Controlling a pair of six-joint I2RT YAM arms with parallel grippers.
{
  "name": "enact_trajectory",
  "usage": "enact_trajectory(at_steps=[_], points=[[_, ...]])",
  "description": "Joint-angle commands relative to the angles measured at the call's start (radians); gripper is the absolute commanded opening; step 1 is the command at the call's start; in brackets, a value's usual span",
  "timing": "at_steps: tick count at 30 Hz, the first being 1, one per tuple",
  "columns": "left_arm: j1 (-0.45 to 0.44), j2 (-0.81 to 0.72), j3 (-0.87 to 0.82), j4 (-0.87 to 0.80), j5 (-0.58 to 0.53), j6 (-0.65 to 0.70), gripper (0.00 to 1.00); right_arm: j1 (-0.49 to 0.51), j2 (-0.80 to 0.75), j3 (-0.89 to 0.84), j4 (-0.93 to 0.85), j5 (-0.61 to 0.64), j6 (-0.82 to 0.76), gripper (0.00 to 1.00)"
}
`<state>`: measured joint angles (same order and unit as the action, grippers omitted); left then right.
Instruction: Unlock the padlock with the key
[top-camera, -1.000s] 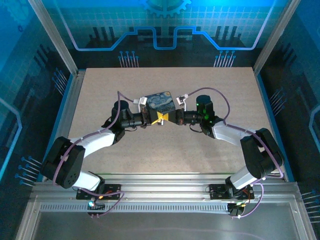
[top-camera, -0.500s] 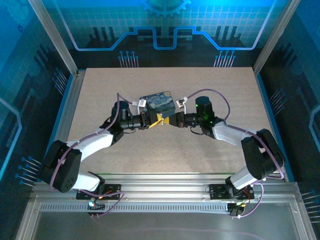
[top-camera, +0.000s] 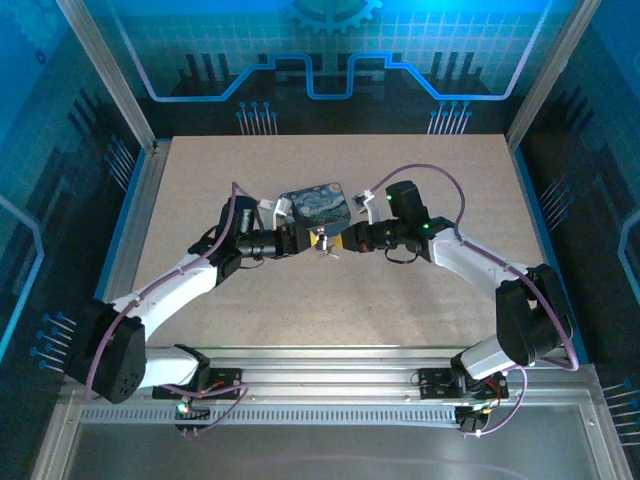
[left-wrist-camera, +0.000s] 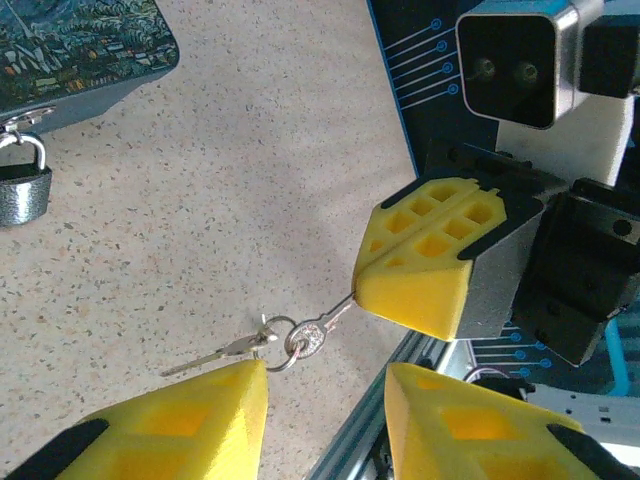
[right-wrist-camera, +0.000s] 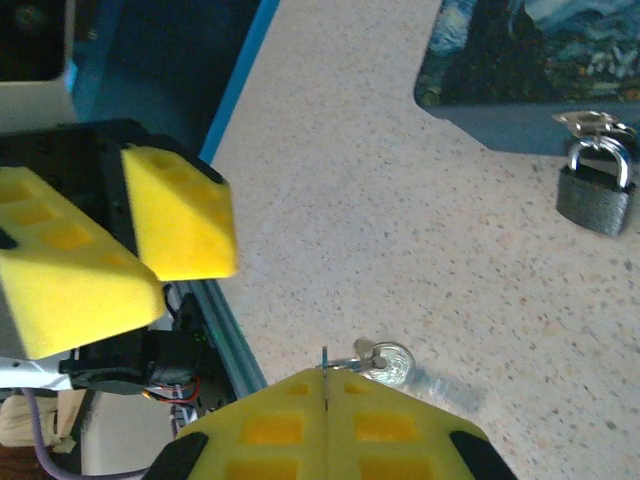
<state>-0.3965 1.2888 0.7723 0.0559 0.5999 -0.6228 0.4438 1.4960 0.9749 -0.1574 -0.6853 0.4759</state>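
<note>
From above, left gripper (top-camera: 312, 242) and right gripper (top-camera: 341, 243) meet beside the box (top-camera: 318, 205). Left wrist: left gripper apart, right gripper clamped on the key (left-wrist-camera: 330, 315). Right wrist: padlock (right-wrist-camera: 594, 196) hangs off the box; best bring the key slowly, blade aligned

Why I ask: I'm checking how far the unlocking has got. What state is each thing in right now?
padlock: shackle closed, hanging on the hasp of the box.
box: lid shut.
key: pinched by the right gripper, not in the padlock.
spare key: dangling free from the same ring.
right gripper: shut on the key.
left gripper: open, holding nothing.
</note>
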Motion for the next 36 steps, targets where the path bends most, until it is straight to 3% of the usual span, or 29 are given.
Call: enact_trajectory(at_steps=[1, 8, 16, 24, 36], points=[[-0.018, -0.022, 0.028, -0.058, -0.005, 0.083, 0.37, 0.005, -0.028, 0.030, -0.136, 0.037, -0.065, 0.00], [-0.062, 0.038, 0.085, -0.115, 0.008, 0.265, 0.40, 0.039, -0.032, 0.093, -0.262, 0.043, -0.172, 0.00], [-0.045, 0.119, 0.121, -0.158, 0.160, 0.445, 0.43, 0.030, -0.017, 0.170, -0.394, -0.052, -0.311, 0.00], [-0.052, 0.127, 0.069, -0.019, 0.278, 0.411, 0.46, 0.018, -0.001, 0.199, -0.406, -0.098, -0.335, 0.00], [-0.077, 0.158, 0.072, -0.014, 0.277, 0.408, 0.43, 0.003, 0.007, 0.183, -0.324, -0.172, -0.299, 0.00]])
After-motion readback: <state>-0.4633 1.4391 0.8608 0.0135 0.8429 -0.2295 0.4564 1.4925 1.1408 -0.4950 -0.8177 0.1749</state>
